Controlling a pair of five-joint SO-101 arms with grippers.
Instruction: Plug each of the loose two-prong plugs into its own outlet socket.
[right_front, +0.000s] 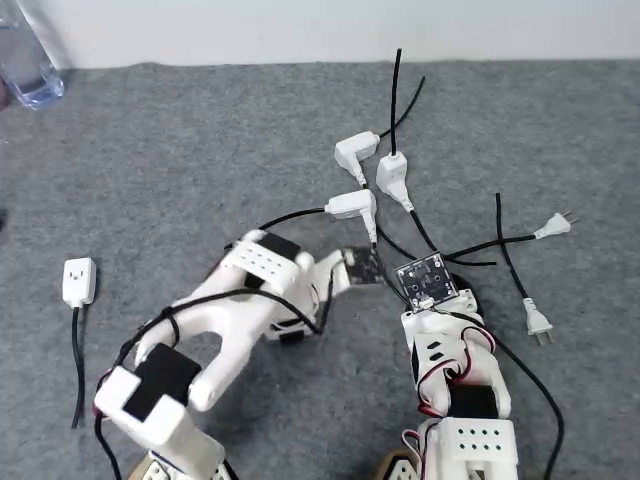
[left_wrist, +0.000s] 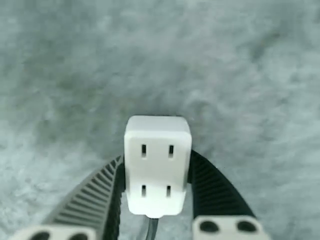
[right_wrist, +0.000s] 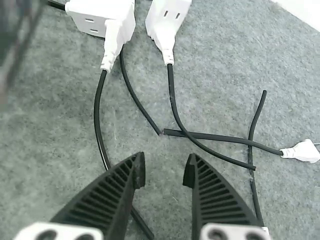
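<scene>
A white outlet socket (left_wrist: 157, 165) with two pairs of slots sits between my left gripper's (left_wrist: 156, 167) ribbed fingers, which press its two sides; its cable runs back under the wrist. In the high view the left arm's tip (right_front: 362, 265) lies just below a socket (right_front: 350, 205). Two more sockets (right_front: 355, 152) (right_front: 392, 175) lie beyond it, and another socket (right_front: 78, 280) lies far left. Loose two-prong plugs (right_front: 555, 225) (right_front: 538, 322) lie at the right. My right gripper (right_wrist: 161, 172) hangs open over bare carpet, short of two sockets (right_wrist: 100, 17) (right_wrist: 167, 15) and a plug (right_wrist: 302, 150).
Black cables (right_wrist: 210, 137) cross the grey carpet ahead of the right gripper and loop around the sockets (right_front: 410, 215). A clear plastic bottle (right_front: 25, 60) stands at the far left corner. A white wall edge (right_front: 320, 30) bounds the back.
</scene>
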